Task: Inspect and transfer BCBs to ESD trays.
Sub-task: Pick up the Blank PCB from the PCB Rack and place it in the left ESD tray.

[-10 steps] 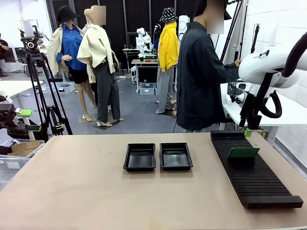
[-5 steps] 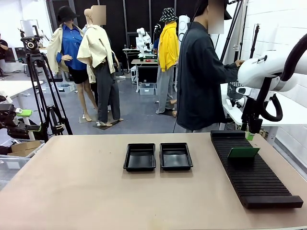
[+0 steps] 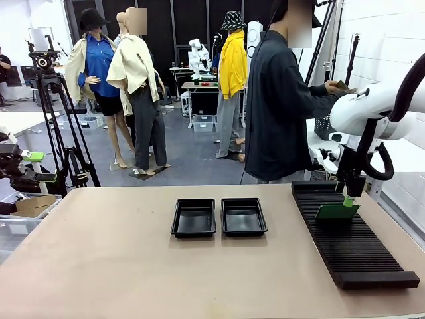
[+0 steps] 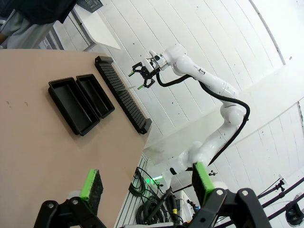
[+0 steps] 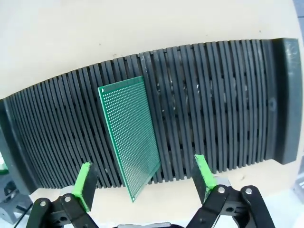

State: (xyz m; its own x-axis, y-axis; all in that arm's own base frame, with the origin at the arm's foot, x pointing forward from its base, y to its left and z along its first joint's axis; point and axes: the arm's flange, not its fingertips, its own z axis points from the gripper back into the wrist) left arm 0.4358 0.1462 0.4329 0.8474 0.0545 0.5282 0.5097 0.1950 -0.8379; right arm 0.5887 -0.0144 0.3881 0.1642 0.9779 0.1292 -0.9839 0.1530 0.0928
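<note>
- While slotted in the rack [image 5: 213, 95], the PCB [image 5: 129, 135] looks light, stiff and fragile; pinch its top edge.
- Right jaws spread above the rack; left jaws spread too.

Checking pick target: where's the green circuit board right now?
Front view, right side: the thin green rectangular circuit board stands in the long black ribbed rack, below the right gripper, right of two shallow black trays.
</note>
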